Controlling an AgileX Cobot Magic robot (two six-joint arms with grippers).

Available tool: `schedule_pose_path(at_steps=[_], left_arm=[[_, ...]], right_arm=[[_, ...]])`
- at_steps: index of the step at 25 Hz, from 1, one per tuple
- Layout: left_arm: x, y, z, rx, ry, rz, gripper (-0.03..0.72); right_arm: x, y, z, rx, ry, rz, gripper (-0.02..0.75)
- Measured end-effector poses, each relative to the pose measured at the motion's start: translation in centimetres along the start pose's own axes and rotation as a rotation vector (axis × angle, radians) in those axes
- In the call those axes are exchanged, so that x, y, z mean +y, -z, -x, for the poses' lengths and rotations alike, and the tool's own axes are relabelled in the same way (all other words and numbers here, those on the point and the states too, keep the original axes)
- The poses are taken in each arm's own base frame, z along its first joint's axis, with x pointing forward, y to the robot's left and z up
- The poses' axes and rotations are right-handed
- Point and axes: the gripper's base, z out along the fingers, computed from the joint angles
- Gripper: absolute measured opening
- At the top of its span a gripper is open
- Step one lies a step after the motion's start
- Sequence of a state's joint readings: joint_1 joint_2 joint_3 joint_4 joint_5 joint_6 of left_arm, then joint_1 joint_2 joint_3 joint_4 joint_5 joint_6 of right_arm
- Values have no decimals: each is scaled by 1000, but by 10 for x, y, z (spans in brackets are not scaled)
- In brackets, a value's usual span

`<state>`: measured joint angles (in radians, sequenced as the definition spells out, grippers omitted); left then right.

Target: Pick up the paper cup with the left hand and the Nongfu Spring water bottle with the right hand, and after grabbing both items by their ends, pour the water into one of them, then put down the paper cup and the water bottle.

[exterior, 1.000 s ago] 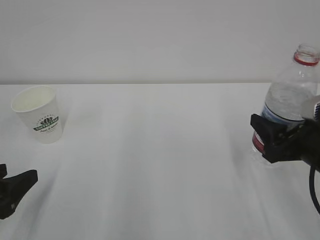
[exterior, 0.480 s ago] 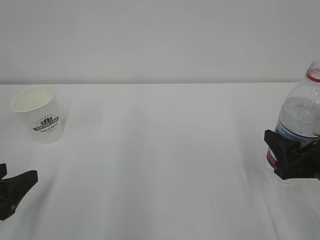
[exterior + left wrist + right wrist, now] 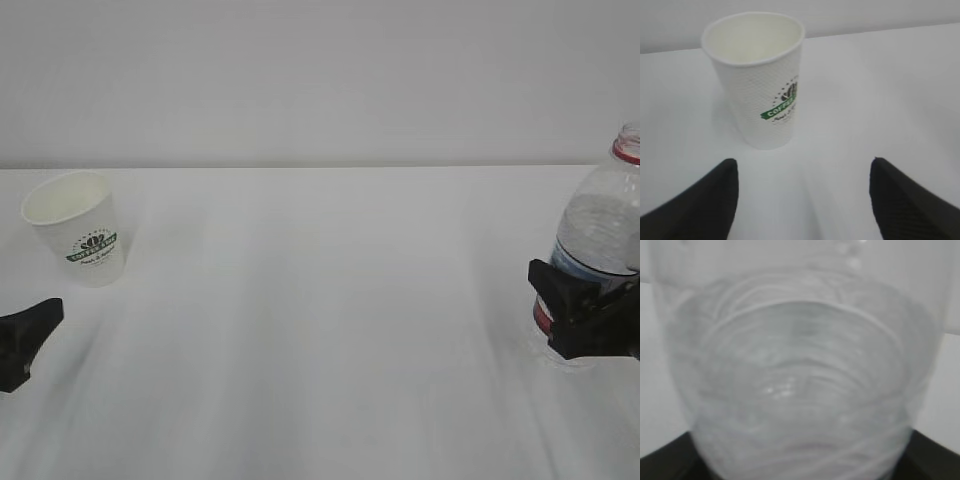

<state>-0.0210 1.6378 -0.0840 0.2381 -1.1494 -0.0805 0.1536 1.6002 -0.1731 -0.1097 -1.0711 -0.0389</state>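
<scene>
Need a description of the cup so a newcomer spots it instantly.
Start at the white table and go to its far left side. The cup stands there upright and alone, ahead of the open left claw. It is short, white and tapered with a green logo, unlike the tall clear bottle at the right edge.

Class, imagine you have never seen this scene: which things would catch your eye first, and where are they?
The clear bottle stands at the table's far right edge, the right pincer closed around its lower part. Far left stands a white cup with a green logo, upright and empty inside. The left pincer, open, sits in front of the cup without touching it.
</scene>
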Motion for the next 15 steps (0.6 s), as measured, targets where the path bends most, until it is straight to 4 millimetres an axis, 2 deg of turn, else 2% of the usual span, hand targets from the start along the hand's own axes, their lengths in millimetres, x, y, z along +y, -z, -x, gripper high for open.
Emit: schedule_pose_path(at_steps=[6, 10, 15], left_arm=[[3, -4, -9, 47, 20, 26, 606], [6, -18, -14, 77, 25, 24, 606], [16, -29, -10, 52, 22, 35, 598]], right_arm=[[0, 0, 0, 0, 1, 2, 514], [0, 0, 0, -2, 1, 2, 514], [0, 0, 0, -2, 1, 2, 514]])
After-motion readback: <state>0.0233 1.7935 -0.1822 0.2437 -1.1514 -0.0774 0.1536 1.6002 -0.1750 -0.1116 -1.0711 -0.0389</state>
